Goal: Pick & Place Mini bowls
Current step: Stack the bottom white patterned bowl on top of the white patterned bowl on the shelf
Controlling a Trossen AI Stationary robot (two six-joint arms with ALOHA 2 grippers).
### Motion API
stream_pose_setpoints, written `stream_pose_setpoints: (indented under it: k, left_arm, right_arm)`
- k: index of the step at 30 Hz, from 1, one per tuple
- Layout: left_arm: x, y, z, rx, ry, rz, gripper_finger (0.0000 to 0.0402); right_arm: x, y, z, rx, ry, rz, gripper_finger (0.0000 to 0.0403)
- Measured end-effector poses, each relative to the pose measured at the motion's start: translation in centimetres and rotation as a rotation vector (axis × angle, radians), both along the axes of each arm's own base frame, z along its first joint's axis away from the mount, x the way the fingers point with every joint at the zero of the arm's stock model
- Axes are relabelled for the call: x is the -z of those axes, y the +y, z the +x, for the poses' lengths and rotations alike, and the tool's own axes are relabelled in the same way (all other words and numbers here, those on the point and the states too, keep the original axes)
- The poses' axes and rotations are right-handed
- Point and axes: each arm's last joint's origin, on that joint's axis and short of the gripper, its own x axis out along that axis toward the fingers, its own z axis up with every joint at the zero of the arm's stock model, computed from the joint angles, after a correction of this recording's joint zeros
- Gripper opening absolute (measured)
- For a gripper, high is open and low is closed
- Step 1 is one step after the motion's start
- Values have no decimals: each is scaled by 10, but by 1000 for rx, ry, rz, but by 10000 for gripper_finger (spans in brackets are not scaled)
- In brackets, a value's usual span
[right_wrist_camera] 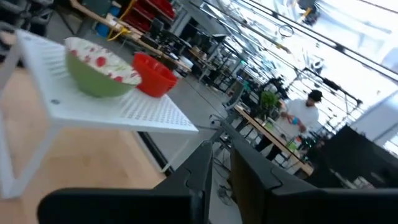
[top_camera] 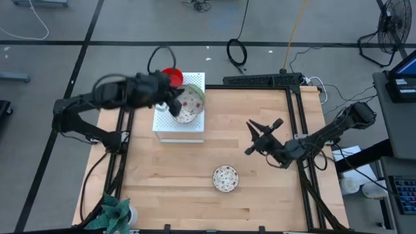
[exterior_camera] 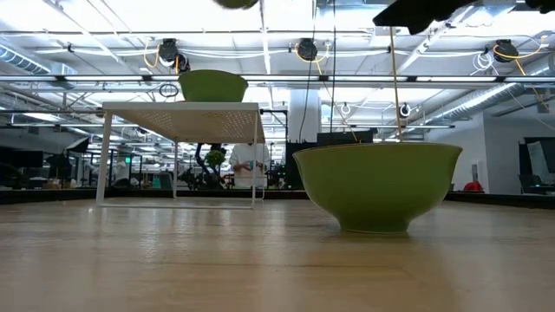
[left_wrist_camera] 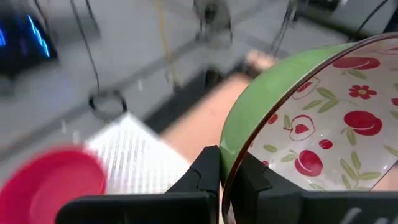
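1. The left gripper (top_camera: 174, 103) is over the white perforated board (top_camera: 179, 127), a small raised stand at the far left part of the wooden table (top_camera: 260, 195). Its fingers (left_wrist_camera: 208, 171) pinch the rim of a patterned bowl (top_camera: 187, 104), one finger outside the wall and one inside.
2. That held bowl (left_wrist_camera: 311, 137) is green on the outside and white inside, printed with red fruit, small red flowers and green leaves. In the left wrist view it sits tilted, rim edge-on to the fingers.
3. A plain glossy red bowl (top_camera: 172, 77) sits on the far corner of the board, just beside the held one. The right wrist view shows another patterned bowl on the board top, in front of the red bowl (right_wrist_camera: 154, 74).
4. A third patterned bowl (top_camera: 225, 178) stands upright on the bare table, nearer the front edge and well apart from the board. From above, its inside is white with red speckled marks; in the low view its outer wall (exterior_camera: 377, 184) is plain green, on a narrow foot.
5. The right gripper (top_camera: 262, 134) hangs above the table's right half, apart from every bowl, with its fingers slightly open and holding nothing.
6. Beyond the table, a person (right_wrist_camera: 301, 118) stands at a bench in the room.
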Motion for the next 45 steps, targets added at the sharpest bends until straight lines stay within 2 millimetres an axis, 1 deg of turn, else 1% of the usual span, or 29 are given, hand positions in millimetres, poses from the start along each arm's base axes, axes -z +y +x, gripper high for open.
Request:
stream_pose_setpoints:
  k: [4,7,10,12,13,15,23,26,31,35,39,42,45]
  left_arm:
    - [2,19,-7,80,12,-194,12]
    - [14,32,-14,66,100,-321,12]
    - [22,46,-11,6,127,-374,12]
    - [27,51,-15,-21,174,-400,12]
    - [27,53,-14,-25,170,-402,12]
    - [26,55,-12,-21,153,-399,12]
    - [37,59,-8,-31,224,-432,12]
    - [37,61,-4,-25,218,-429,12]
    - [38,60,-4,-6,237,-413,13]
    - [39,60,-4,1,247,-406,12]
    - [39,60,-4,0,247,-409,12]
    - [39,60,-4,-1,248,-409,12]
    - [39,60,-4,-2,247,-410,12]
  right_arm:
    - [-6,-9,-2,12,-46,28,45]
    - [-7,-12,-3,16,-62,43,45]
    - [-5,-14,-6,16,-66,47,45]
    - [-1,-15,-8,19,-58,42,45]
    - [0,-17,-9,23,-56,42,45]
    - [1,-19,-13,28,-65,46,45]
    - [2,-25,-26,30,-105,70,45]
    - [3,-28,-31,30,-117,77,45]
    - [-1,-30,-46,4,-160,96,45]
    - [5,-31,-63,-113,-180,81,44]
    - [14,-36,-79,-268,-246,84,25]
    - [18,-41,-91,-292,-299,107,5]
    - [21,-45,-98,-291,-307,118,4]
